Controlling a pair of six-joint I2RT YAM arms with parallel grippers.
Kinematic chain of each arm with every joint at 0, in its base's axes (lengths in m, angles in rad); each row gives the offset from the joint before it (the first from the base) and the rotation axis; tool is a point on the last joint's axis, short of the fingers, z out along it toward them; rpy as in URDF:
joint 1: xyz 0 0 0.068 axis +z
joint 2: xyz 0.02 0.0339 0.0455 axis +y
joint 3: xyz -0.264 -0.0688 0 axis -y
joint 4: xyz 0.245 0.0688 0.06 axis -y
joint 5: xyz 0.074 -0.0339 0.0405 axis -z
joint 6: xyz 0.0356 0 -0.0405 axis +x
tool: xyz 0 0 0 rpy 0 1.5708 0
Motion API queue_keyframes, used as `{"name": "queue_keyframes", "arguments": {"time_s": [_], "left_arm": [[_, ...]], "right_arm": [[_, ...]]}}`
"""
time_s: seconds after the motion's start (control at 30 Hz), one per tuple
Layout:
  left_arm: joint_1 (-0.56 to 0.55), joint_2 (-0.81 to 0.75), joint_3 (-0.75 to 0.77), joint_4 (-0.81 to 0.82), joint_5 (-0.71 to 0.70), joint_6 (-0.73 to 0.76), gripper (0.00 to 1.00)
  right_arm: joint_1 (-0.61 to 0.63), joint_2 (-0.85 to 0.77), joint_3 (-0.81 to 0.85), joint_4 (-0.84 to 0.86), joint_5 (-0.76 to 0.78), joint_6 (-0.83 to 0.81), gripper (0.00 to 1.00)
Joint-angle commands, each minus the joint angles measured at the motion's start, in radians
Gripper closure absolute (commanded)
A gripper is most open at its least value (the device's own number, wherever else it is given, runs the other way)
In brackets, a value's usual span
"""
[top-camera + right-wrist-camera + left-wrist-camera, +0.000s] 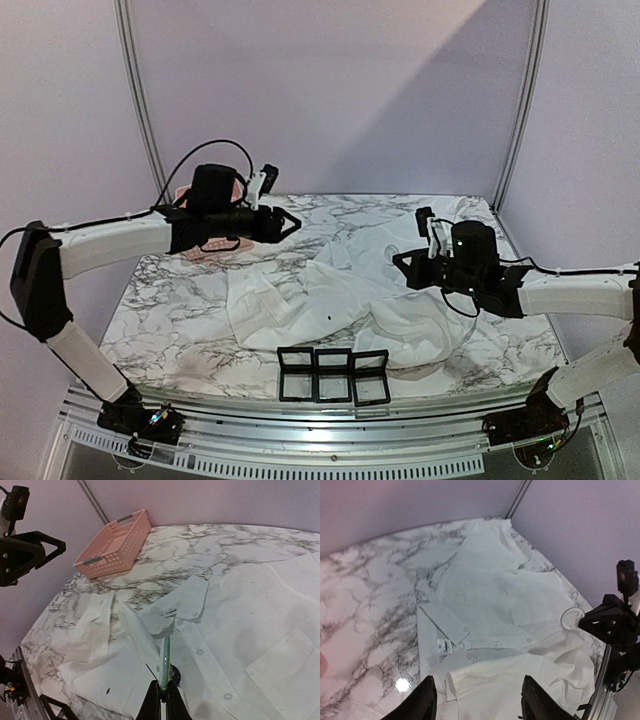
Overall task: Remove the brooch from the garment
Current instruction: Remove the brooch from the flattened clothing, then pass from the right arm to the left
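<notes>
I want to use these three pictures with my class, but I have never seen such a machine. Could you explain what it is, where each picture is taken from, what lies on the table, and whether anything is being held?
The machine is two robot arms fixed at the near edge of a marble table. The wide picture looks down from above and behind them. The other two come from small cameras on the wrists, so each shows its own pincer at the bottom edge.

On the table lies a large white shirt, spread out and wrinkled. A pink basket stands near the far left corner, and three small black frames sit at the near edge.

The left pincer hangs open above the shirt, holding nothing. The right pincer is shut on a round, clear brooch over the buttoned front.
</notes>
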State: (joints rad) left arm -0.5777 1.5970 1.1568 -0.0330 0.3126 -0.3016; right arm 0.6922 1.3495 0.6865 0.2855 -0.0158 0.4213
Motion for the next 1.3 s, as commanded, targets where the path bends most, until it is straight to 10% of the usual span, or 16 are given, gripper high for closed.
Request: {"name": "queue_keyframes", "arguments": {"time_s": [0.0, 0.5, 1.27], "left_arm": [[0.01, -0.12, -0.054, 0.093, 0.022, 0.079, 0.36], [-0.146, -0.102, -0.075, 0.155, 0.552, 0.019, 0.33], [-0.166, -0.048, -0.034, 0.059, 0.508, 0.036, 0.49]], "right_arm": [[-0.022, -0.081, -0.029, 0.081, -0.271, -0.02, 1.0], [-0.005, 0.108, 0.29, -0.193, -0.699, -0.079, 1.0], [0.018, 0.145, 0.365, -0.23, -0.822, -0.092, 1.0]]}}
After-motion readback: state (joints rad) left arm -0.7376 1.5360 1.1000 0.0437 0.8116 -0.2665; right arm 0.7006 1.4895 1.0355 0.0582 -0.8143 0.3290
